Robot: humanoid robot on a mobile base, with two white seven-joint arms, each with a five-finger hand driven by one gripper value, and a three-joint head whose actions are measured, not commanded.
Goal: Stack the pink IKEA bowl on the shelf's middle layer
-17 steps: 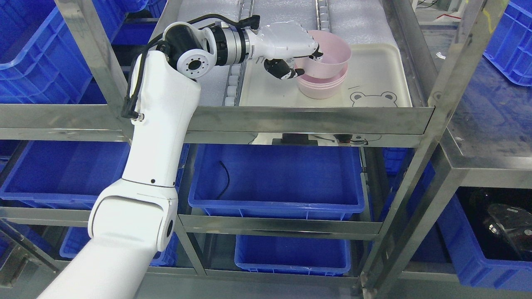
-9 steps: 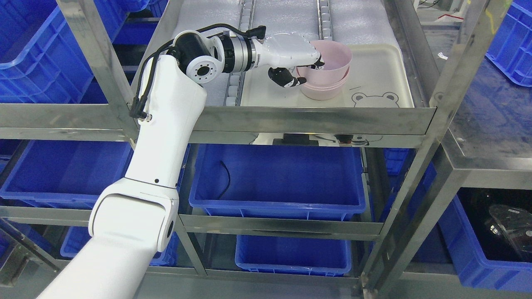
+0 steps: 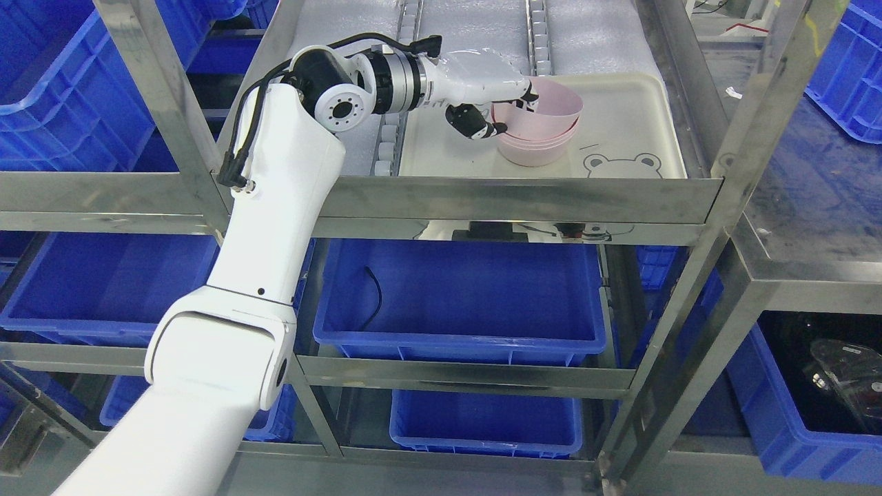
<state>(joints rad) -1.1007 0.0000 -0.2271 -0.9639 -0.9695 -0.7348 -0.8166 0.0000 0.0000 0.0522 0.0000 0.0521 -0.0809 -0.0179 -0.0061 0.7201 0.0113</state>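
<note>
A pink bowl (image 3: 551, 110) sits tilted inside a stack of pink bowls (image 3: 541, 148) on a cream tray (image 3: 620, 131) with a bear drawing, on the steel shelf's middle layer. My left hand (image 3: 506, 110) reaches in from the left and pinches that bowl's left rim, fingers over the edge and thumb on the outside wall. The top bowl has sunk most of the way into the stack. The right arm does not show.
Steel shelf posts (image 3: 172, 117) and a front rail (image 3: 524, 196) frame the tray. Roller strips (image 3: 386, 148) run beside the tray. Blue plastic bins (image 3: 462, 296) fill the lower shelves and both sides. A steel table (image 3: 813, 207) stands at the right.
My left hand has lowered the pink bowl from above the stack down into it, and the bowl now nests deeper. The arm shifted slightly right and forward.
</note>
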